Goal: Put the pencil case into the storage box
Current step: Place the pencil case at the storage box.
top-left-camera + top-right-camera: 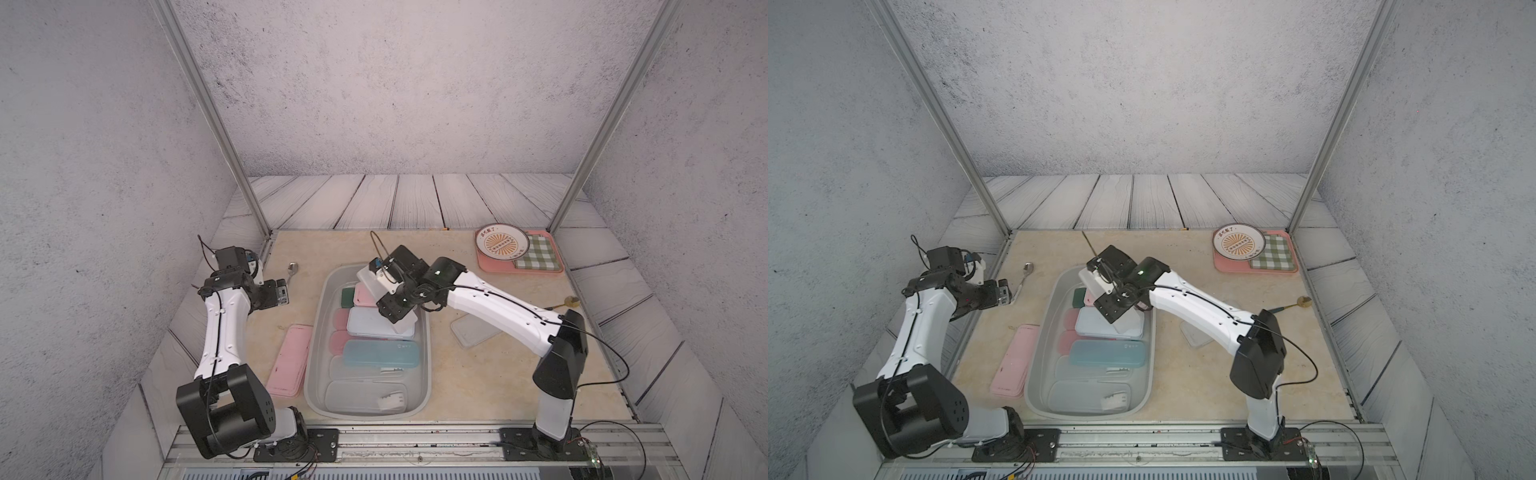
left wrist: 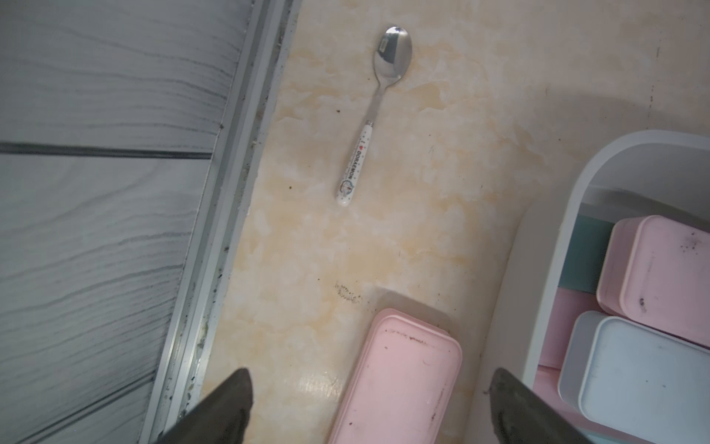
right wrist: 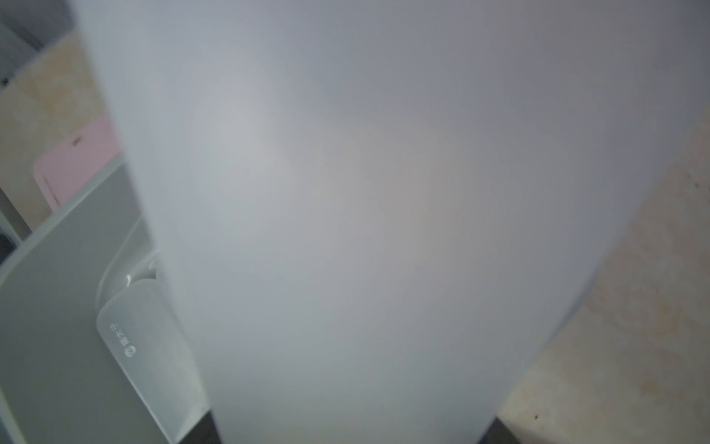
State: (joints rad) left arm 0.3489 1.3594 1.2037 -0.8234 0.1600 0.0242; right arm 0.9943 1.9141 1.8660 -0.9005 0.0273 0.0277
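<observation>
The right arm rises from its base on the near rail, its white forearm stretched away and leftward over the table, the wrist bent down above the far half of the large light-grey plastic storage box (image 1: 365,413). The right gripper (image 1: 395,313) pinches a frosted white plastic pencil case (image 3: 365,192) between its 2 dark fingers; the case fills the wrist view. In both top views the case hangs tilted inside the box's outline, above a pale blue-grey lidded case (image 1: 374,324); whether they touch cannot be told.

The left arm stands folded at the table's left edge, forearm upright and wrist turned rightward. The left gripper (image 2: 370,380) is spread wide and holds nothing, raised above the far end of a flat pink plastic pencil case (image 1: 289,361), which lies on the beige tabletop just beside the box. A steel spoon with a white handle (image 2: 369,127) lies further off.
</observation>
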